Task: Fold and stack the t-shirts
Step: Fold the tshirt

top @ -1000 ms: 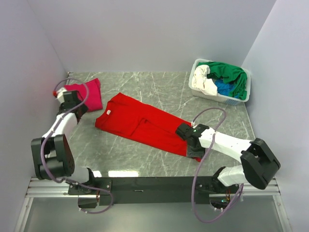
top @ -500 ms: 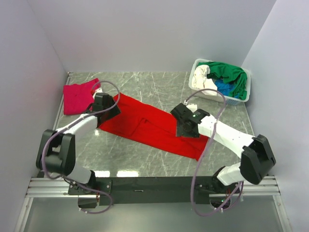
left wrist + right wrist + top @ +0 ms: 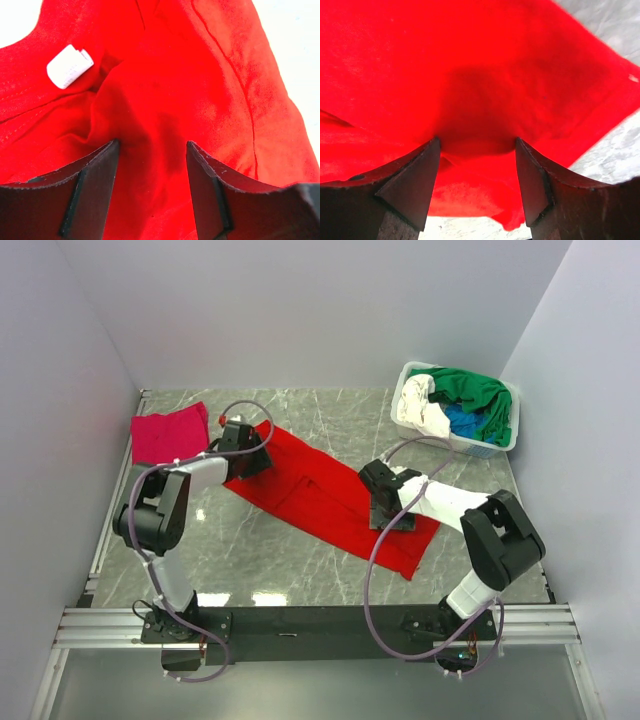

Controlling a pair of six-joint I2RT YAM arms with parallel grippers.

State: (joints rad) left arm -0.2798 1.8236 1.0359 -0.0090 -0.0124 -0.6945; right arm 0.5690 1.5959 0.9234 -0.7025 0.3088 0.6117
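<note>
**A:** Where is the red t-shirt [image 3: 320, 495] lying?

**B:** It is lying flat on the marble table [image 3: 300, 575], left of the white basket [image 3: 452, 442] and nearer the arms than the basket. It is running slantwise, with its far end pointing away from the basket and its near end sitting almost straight in front of it.

**A:** What is the left gripper [image 3: 152, 144] doing?

**B:** It is pressing down on the shirt's end farthest from the basket, close to the white neck label [image 3: 70, 66]. Its jaws are standing apart with rumpled red cloth lying between them, and they are clamping nothing.

**A:** And the right gripper [image 3: 477, 141]?

**B:** It is working on the part of the shirt closer to the basket, near the shirt's edge. Its jaws are spread wide. A low ridge of red cloth is bulging up between the fingers [image 3: 410, 185], but they are not pinching it.

**A:** Are other shirts showing?

**B:** A magenta-pink t-shirt [image 3: 165, 435] is resting folded well to the left of the basket, past the red one and apart from it. Inside the basket, a green t-shirt [image 3: 480, 390] is sprawling over the top, a white one [image 3: 420, 410] is hanging over the left rim, and a blue one [image 3: 462, 422] is peeking out beneath the green.
</note>
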